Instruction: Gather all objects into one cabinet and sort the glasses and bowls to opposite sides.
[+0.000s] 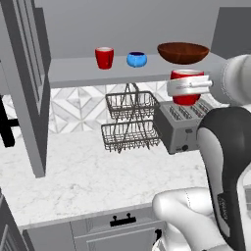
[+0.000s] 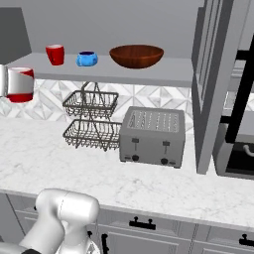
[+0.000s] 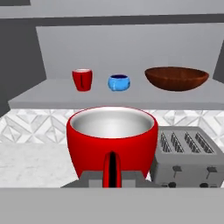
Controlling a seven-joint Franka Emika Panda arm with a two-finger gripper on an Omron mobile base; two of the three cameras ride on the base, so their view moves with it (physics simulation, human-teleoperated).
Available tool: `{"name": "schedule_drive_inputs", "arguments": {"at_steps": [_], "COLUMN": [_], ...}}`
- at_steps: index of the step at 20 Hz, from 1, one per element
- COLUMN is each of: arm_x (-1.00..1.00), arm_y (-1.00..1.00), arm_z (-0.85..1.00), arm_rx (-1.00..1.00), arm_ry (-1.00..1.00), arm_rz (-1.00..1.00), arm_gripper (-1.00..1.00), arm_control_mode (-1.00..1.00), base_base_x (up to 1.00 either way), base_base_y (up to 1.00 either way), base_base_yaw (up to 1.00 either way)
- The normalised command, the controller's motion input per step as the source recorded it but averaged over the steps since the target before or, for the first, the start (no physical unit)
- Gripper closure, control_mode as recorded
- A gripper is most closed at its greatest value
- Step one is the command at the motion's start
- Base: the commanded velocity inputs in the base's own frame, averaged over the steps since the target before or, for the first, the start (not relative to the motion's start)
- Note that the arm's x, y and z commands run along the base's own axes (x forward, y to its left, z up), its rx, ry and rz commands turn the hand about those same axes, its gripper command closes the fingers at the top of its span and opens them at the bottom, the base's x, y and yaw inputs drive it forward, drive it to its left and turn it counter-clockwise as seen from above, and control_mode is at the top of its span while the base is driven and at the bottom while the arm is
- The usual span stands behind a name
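Hand view: jaws grip a red cup [image 3: 112, 140] upright, just below the shelf's front edge [image 3: 113, 105].

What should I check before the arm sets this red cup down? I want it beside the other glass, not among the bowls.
1. Held red cup secure in the pincer: ok, upright, clamped at its near wall.
2. Cup high enough to pass the shelf edge: not ok, it hangs below shelf level, left of the toaster.
3. Cabinet open: ok, the door stands swung aside.
4. Free spot beside the other red cup: ok, bare shelf to its left.
5. Bowls grouped away: ok, blue bowl and brown bowl sit to the right.
6. Cup lined up with that spot: not ok, it hangs below and in front of the blue bowl.
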Motion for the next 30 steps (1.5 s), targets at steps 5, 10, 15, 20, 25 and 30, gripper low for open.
{"name": "schedule_drive_inputs", "arguments": {"at_steps": [5,10,15,20,25,30], "arm_x": [0.94,0.34,0.45,0.66,0.56,0.54], "arm_y": [0.29,0.34,0.32,0.09,0.02,0.0], "arm_z": [0.0,0.01,0.01,0.0,-0.09,-0.27], "arm_rx": [0.0,0.0,0.0,0.0,0.0,0.0], "arm_ry": [0.08,-0.01,-0.01,0.0,-0.02,-0.06], "arm_rz": [0.0,0.0,0.0,0.0,0.0,0.0], "arm_gripper": [1.0,1.0,1.0,1.0,1.0,1.0], "arm_control_mode": [-1.0,-1.0,-1.0,-1.0,-1.0,-1.0], "base_base_x": [0.0,0.0,0.0,0.0,0.0,0.0], "base_base_y": [0.0,0.0,0.0,0.0,0.0,0.0], "base_base_yaw": [0.0,0.0,0.0,0.0,0.0,0.0]}}
